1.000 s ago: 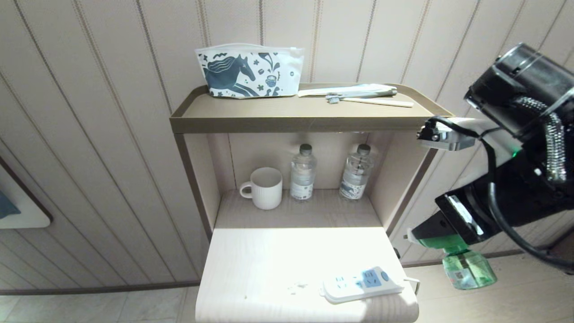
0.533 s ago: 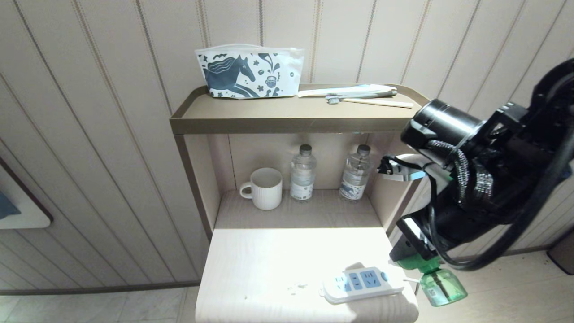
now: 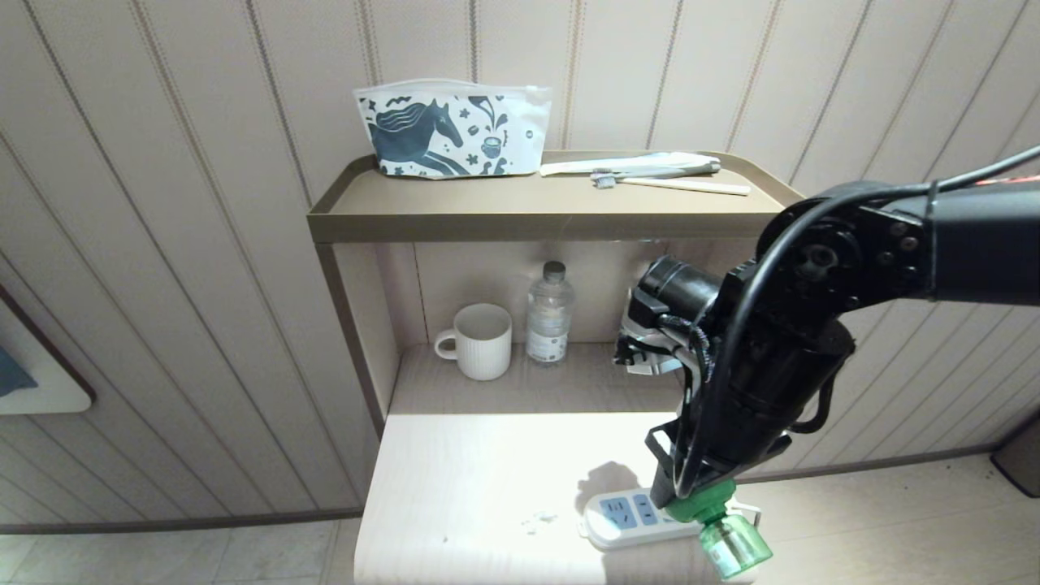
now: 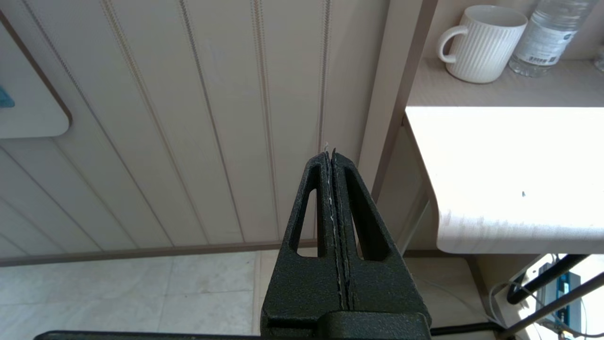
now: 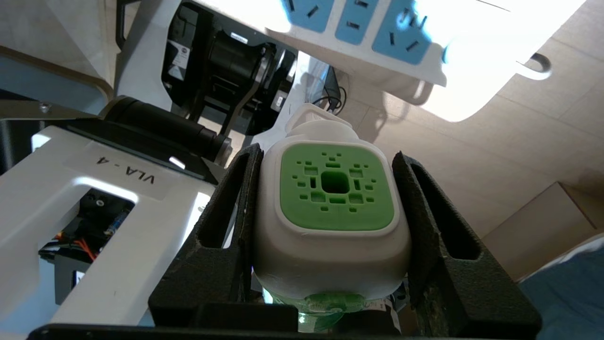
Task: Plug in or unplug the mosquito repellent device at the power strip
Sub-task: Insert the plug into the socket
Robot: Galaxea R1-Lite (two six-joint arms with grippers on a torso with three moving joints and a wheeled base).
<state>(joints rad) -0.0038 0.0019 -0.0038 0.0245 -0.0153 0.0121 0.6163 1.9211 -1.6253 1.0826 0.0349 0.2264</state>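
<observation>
Our right gripper [image 5: 330, 208] clamps the mosquito repellent device [image 5: 332, 222], poised just above the power strip [image 3: 642, 516] at the table's [image 3: 487, 487] front edge; plugging in remains. Left gripper [image 4: 332, 160] sits closed, empty.

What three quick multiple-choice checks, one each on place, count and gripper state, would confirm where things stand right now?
1. Where is the power strip?
A. On the top shelf
B. Near the front right edge of the lower table surface
C. On the floor

2. How many clear water bottles show in the head view?
A. One
B. Three
C. None

3. What is the right gripper doing?
A. Open and empty
B. Shut on the mug
C. Shut on the mosquito repellent device

Answers: 1 B, it lies by the table's front edge. 2 A, one water bottle stands beside the mug; the arm covers the rest. 3 C, both fingers press the device's white head.
</observation>
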